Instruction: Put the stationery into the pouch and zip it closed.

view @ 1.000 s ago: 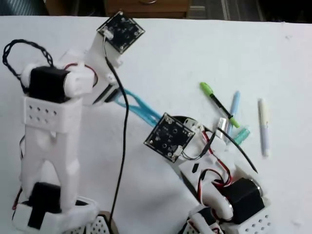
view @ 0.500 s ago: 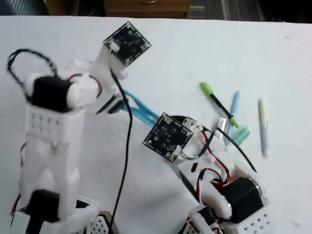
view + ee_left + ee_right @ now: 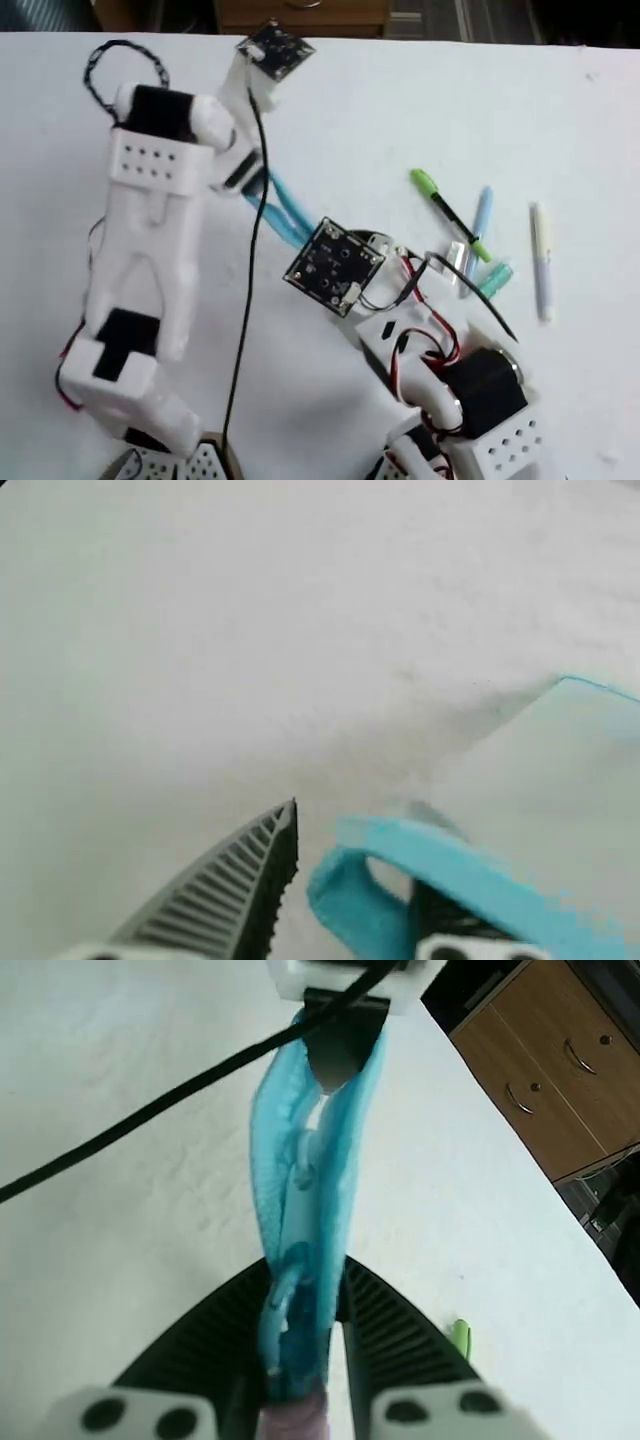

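Observation:
A slim blue pouch (image 3: 285,212) is stretched between the two grippers at mid-table. My left gripper (image 3: 245,185) holds its far end; in the left wrist view a blue fabric loop (image 3: 400,865) wraps one finger and the grey serrated finger (image 3: 240,890) sits close beside it. My right gripper (image 3: 305,1270) is shut on the near end of the pouch (image 3: 300,1160), by the zipper. The stationery lies loose on the table to the right: a green pen (image 3: 445,212), a light-blue pen (image 3: 479,222), a white pen (image 3: 541,260) and a teal-capped piece (image 3: 496,277).
A black cable (image 3: 248,300) runs down from the left wrist camera across the table. A wooden cabinet (image 3: 560,1050) stands past the table's far edge. A small silver piece (image 3: 455,255) lies among the pens, close to the right arm's wires.
The left arm has swung toward the far edge, carrying its end of the pouch with it. The right arm has shifted slightly left and kept its grip.

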